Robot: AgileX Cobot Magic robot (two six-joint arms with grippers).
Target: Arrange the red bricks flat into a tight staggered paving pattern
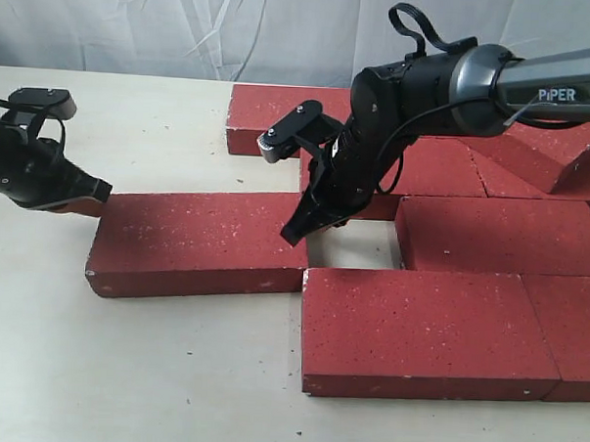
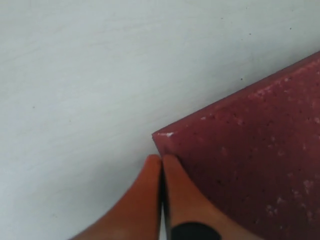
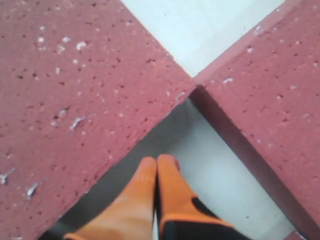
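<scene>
Red bricks, flat rectangular dark-red pavers with a grainy, white-specked face (image 1: 427,330), lie across the pale table top (image 1: 170,382), and we read them from the front row back. Nearest us, two sit end to end and touching at the right; this pair looks settled. Behind them the middle row is broken: the left middle brick (image 1: 201,241) lies apart from the right middle brick (image 1: 500,233), with bare table between them. We judge closing this gap to be the step in hand.

The left gripper (image 1: 98,199), black with orange fingers (image 2: 150,190), has them pressed together on nothing. Its tip is just beside the far outer corner of the left middle brick, a blunt pusher placed, we think, to shove that brick toward the gap. The right gripper (image 1: 296,233) is likewise clenched empty and points down into the gap by the same brick's inner end, probably to guide or check it. Whether either tip actually touches the brick we cannot tell.

Farther back more bricks lie flat, with one angled brick (image 1: 548,154) askew at the far right, not yet sorted. A white cloth backdrop (image 1: 137,28) closes the scene.
</scene>
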